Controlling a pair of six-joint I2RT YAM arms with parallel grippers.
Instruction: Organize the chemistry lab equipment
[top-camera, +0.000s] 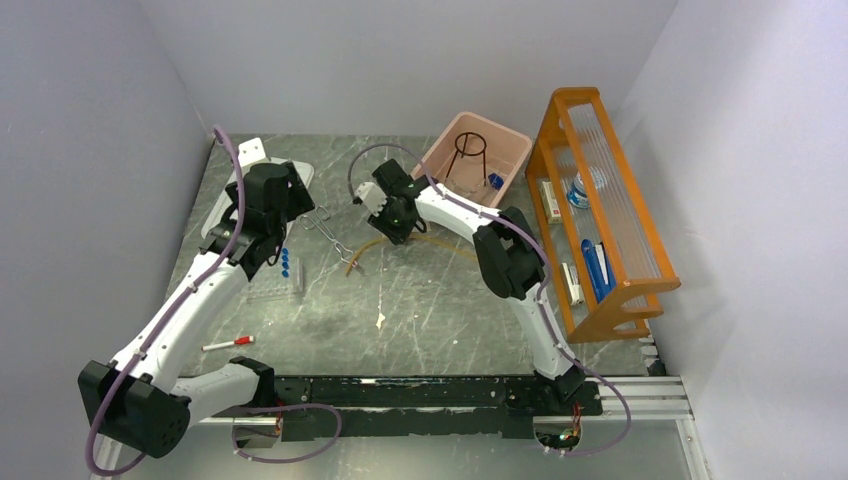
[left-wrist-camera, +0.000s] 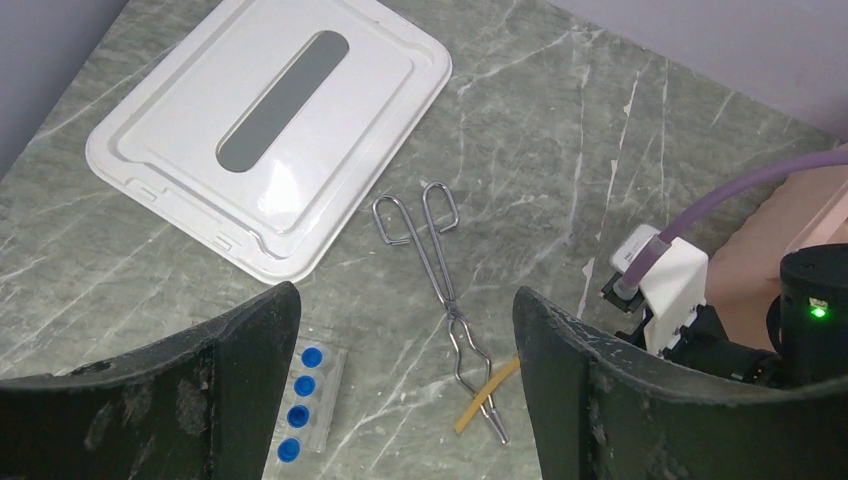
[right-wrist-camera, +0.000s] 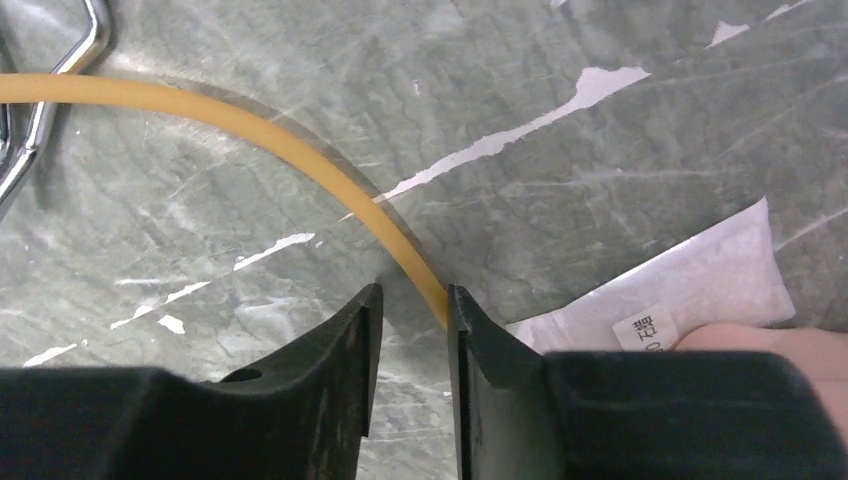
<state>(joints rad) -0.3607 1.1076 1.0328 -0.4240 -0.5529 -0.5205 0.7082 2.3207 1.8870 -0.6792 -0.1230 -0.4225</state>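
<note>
Amber tubing (right-wrist-camera: 300, 150) curves across the marble table and runs in under the tip of my right gripper's (right-wrist-camera: 412, 292) right finger (right-wrist-camera: 470, 330). The jaws stand narrowly apart, with bare table in the gap. From above, the right gripper (top-camera: 395, 228) is low over the tubing (top-camera: 358, 258). The tubing's end (left-wrist-camera: 487, 392) lies across metal tongs. Several blue-capped tubes (left-wrist-camera: 303, 402) sit in a clear rack below my left gripper. My left gripper (left-wrist-camera: 400, 300) hangs wide open and empty above the tongs (top-camera: 330, 232).
A white lid (left-wrist-camera: 270, 130) lies at the back left. A pink bin (top-camera: 510, 150) holds a black wire ring stand (top-camera: 470, 150). The orange shelf (top-camera: 600, 200) stands at the right. A white packet (right-wrist-camera: 680, 290) lies beside the right finger. A red-capped marker (top-camera: 228, 343) lies near the front.
</note>
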